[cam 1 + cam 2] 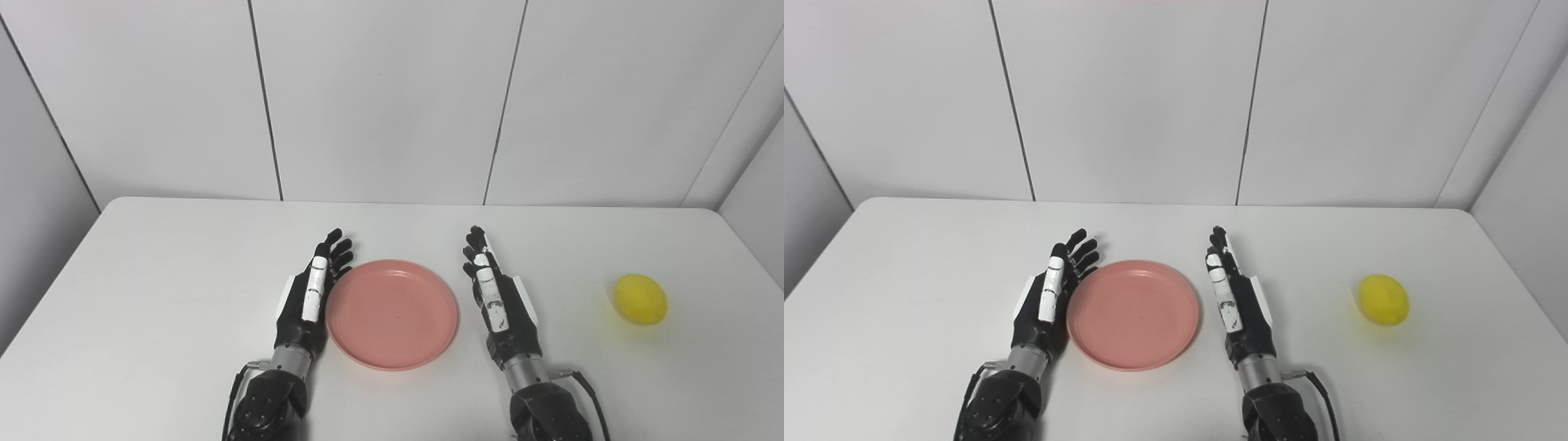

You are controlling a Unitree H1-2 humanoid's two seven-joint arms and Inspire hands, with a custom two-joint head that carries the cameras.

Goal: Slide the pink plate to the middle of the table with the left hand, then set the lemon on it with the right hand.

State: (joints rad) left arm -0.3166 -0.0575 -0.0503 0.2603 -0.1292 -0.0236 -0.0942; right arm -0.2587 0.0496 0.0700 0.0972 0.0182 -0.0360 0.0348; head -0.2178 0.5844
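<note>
the left hand (309,300) lies low over the bench (153,294) with its fingers straight and slightly spread, holding nothing; its inner edge sits right against the left rim of the pink plate (392,313), touching it or nearly so. the right hand (499,300) is on the other side of the plate, just beside its right rim with a narrow strip of bench showing between them; its fingers are also stretched out forward and apart, empty. both hands point toward the far wall, palms turned inward toward the plate.

the pink plate rests flat and empty near the middle of the white bench, between the two hands. the lemon (640,299) lies on the bench well off to the right, apart from the right hand and the plate, close to the bench's right edge.

behind the bench stands a wall of pale panels (380,98).
</note>
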